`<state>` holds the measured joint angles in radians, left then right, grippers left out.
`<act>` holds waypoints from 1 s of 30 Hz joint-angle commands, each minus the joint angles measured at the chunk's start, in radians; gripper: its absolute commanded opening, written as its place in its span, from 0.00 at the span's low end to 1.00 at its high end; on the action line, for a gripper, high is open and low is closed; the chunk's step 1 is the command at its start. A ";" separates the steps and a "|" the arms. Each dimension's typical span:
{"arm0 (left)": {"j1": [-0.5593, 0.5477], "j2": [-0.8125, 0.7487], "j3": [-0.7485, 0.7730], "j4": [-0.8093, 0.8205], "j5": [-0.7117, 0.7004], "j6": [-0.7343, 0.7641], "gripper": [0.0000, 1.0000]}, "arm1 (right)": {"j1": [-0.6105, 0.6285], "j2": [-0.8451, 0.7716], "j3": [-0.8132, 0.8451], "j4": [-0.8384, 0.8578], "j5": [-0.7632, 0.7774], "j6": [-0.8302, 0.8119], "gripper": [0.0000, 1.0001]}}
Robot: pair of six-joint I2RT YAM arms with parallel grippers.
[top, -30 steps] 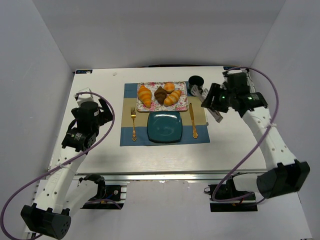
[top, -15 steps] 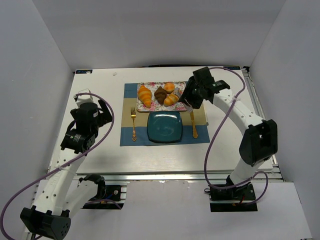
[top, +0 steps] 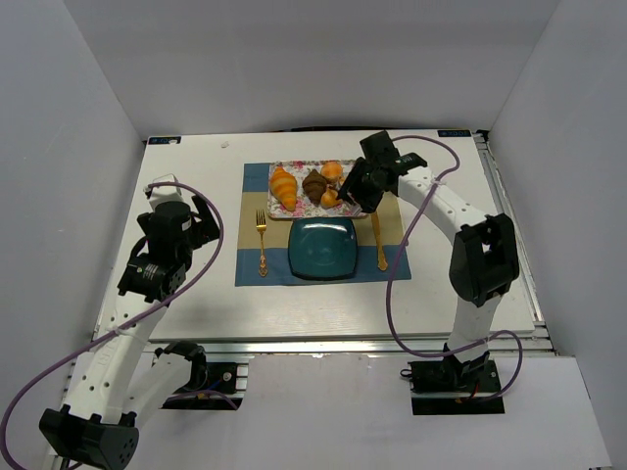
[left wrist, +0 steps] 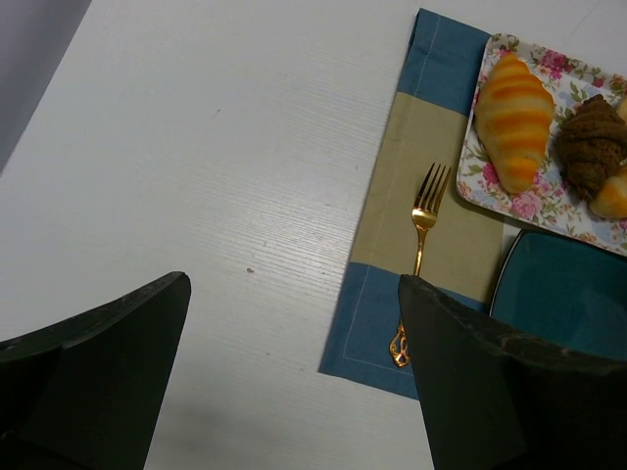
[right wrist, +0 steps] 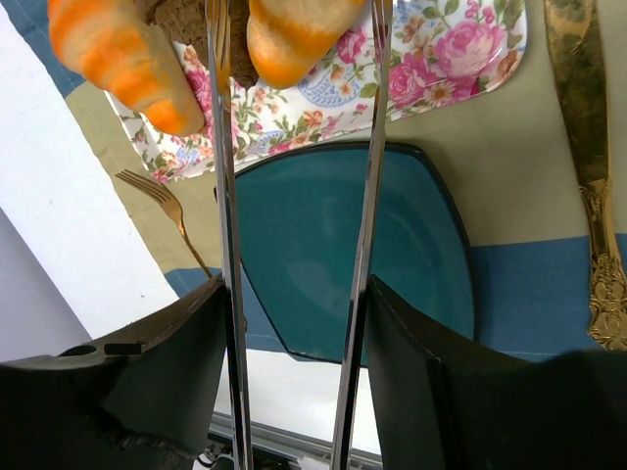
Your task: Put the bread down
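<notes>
While the right pincer [top: 355, 188], gripping tongs [right wrist: 227, 245] whose blades flank the right croissant [right wrist: 299, 29], hovers over the floral tray [right wrist: 460, 49] by the tabletop's [top: 460, 279] far edge, neither it nor the left croissant [top: 283, 187] has reached the teal plate [top: 321, 250], and the left pincer [left wrist: 294, 372] gapes wide.

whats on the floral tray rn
A golden croissant at the left, a chocolate croissant, an orange bun and a second golden croissant between the tongs. The right arm hides the tray's far right corner.
</notes>
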<state>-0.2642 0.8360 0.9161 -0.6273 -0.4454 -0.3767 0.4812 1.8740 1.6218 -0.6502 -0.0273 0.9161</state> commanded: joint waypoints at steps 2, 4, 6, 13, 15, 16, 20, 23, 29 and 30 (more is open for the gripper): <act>-0.006 -0.025 0.010 0.008 -0.010 0.012 0.98 | 0.013 0.016 0.059 0.000 0.007 0.021 0.60; -0.006 -0.025 0.007 0.009 -0.009 0.010 0.98 | 0.019 0.031 0.067 -0.011 0.013 0.021 0.61; -0.007 -0.026 0.003 0.011 -0.009 0.010 0.98 | 0.020 0.046 0.076 -0.019 0.015 0.021 0.61; -0.009 -0.029 -0.002 0.011 -0.019 0.016 0.98 | 0.023 0.082 0.105 -0.062 0.058 0.041 0.61; -0.009 -0.029 0.000 0.009 -0.022 0.016 0.98 | 0.025 0.088 0.110 -0.078 0.063 0.047 0.61; -0.009 -0.029 0.000 0.011 -0.024 0.018 0.98 | 0.023 0.089 0.112 -0.081 0.064 0.047 0.60; -0.012 -0.026 0.001 0.011 -0.029 0.019 0.98 | 0.023 0.088 0.107 -0.089 0.064 0.047 0.51; -0.012 -0.025 -0.002 0.012 -0.029 0.018 0.98 | 0.023 0.089 0.104 -0.075 0.044 0.033 0.39; -0.012 -0.025 0.003 0.012 -0.029 0.021 0.98 | 0.025 0.065 0.127 -0.081 0.009 0.004 0.30; -0.012 -0.023 0.003 0.011 -0.030 0.021 0.98 | 0.025 0.057 0.134 -0.086 0.016 -0.011 0.30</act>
<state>-0.2718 0.8261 0.9157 -0.6209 -0.4606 -0.3634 0.5045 1.9610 1.6917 -0.7143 -0.0048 0.9325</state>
